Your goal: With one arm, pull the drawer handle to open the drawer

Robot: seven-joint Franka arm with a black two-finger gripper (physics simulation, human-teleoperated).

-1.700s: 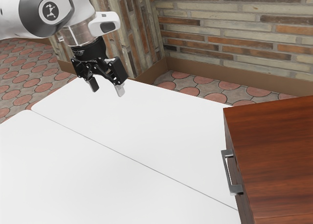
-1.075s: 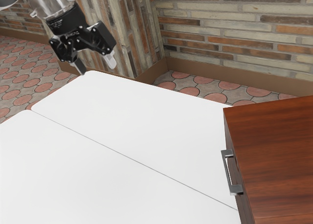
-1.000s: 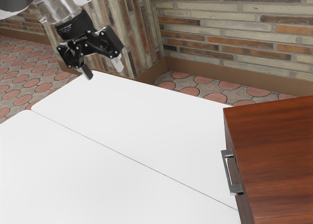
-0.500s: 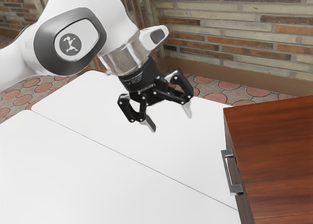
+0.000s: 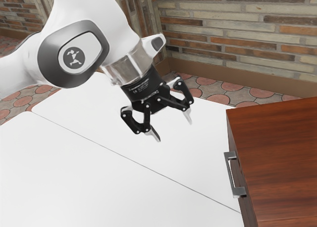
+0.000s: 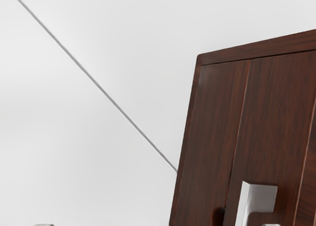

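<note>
Claw (image 5: 172,129), spread open and empty above the table (image 5: 89,162), should approach the drawer handle (image 5: 233,173) on the wooden cabinet (image 5: 277,152), well apart toward the exterior view's right, and straddle its bar squarely before closing.

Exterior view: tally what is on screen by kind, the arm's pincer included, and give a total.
Dark wooden drawer cabinet: 1
Metal drawer handle: 1
White table: 1
Black pincer, open: 1
Total: 4
</note>
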